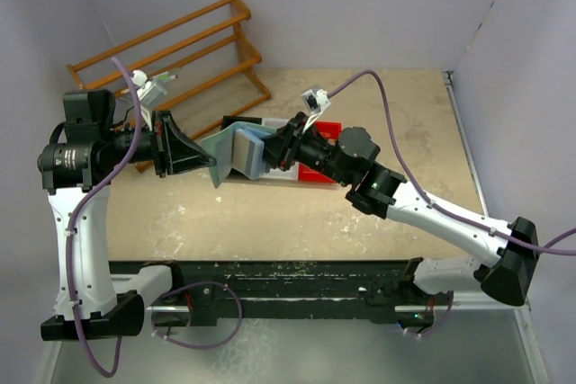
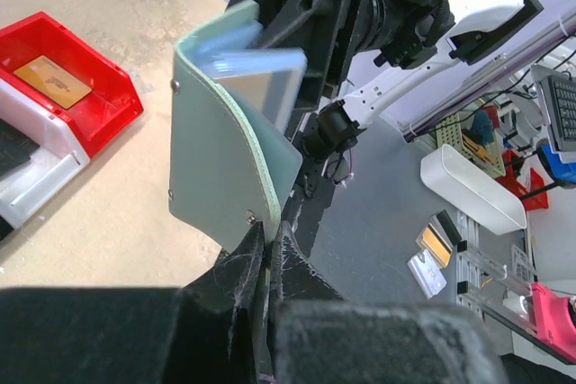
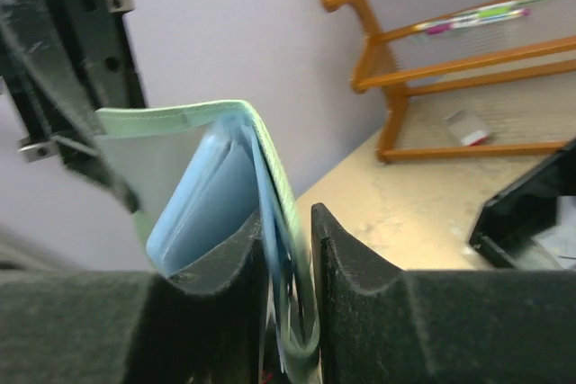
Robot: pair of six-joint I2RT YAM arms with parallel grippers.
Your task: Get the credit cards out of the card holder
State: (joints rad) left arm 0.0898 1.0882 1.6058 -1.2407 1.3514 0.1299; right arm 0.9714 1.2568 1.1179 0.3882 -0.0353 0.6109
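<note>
While my L claw (image 2: pixel 265 240) sat clenched on the lower edge of the card holder (image 2: pixel 225 159), the holder hung open like a book above the table (image 1: pixel 315 213), over the left end of the row of bins. Its grey-green cover curved up & away from my L fingertips, w/ pale blue inner leaves fanned at the top. My R claw (image 3: pixel 288 222) straddled the opposite flap from the other side, pads nearly together w/ green & blue layers filling the gap; I couldn't tell if that was a firm pinch yet. Both claws met nose to nose, so little room was left btw them. One orange-gold card (image 2: pixel 52 83) lay flat in the red bin (image 2: pixel 117 105), which touched the white bin (image 2: pixel 36 168) beside it. Tan, speckled tabletop showed btw the bins & my bases. Pale lilac walls closed in the back & both sides, and a wooden rack (image 1: pixel 180 42) leaned in the far L corner, near my L wrist. Print on the orange-gold card was too small to read.
</note>
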